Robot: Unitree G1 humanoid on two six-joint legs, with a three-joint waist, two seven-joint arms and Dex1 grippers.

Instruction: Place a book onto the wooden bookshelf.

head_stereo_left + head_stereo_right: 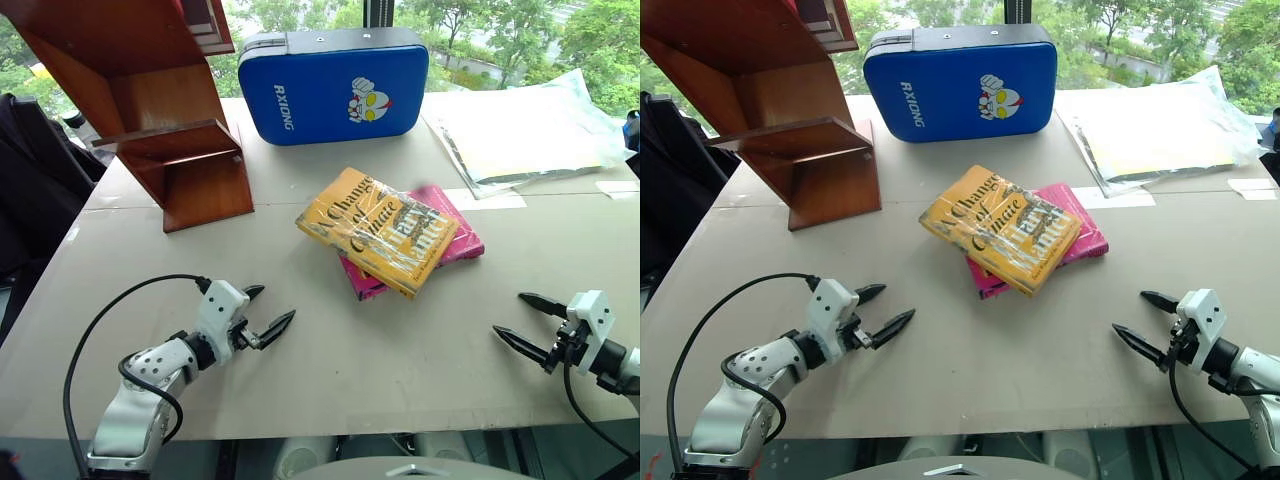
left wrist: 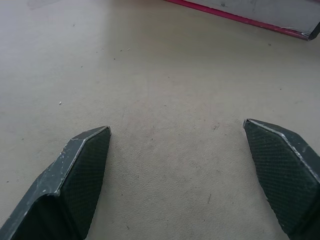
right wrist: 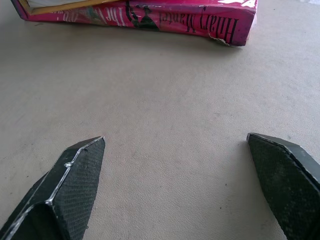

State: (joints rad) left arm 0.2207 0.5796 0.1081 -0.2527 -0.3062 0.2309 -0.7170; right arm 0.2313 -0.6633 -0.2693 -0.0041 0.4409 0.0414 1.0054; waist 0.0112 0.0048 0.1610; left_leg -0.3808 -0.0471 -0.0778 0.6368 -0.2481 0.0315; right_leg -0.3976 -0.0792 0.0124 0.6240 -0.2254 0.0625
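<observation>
The wooden bookshelf [image 1: 150, 110] runs off the top and left edges, so its upper panels can't be seen. The yellow book [image 1: 378, 230] lies on a pink book [image 1: 455, 235] and hides most of its cover. From the left wrist, only a thin pink edge [image 2: 240, 19] of that book shows at the frame's border. The blue case [image 1: 335, 85] blocks whatever sits behind it. The clear plastic sheets [image 1: 530, 130] end just short of the right edge, their contents unreadable.
</observation>
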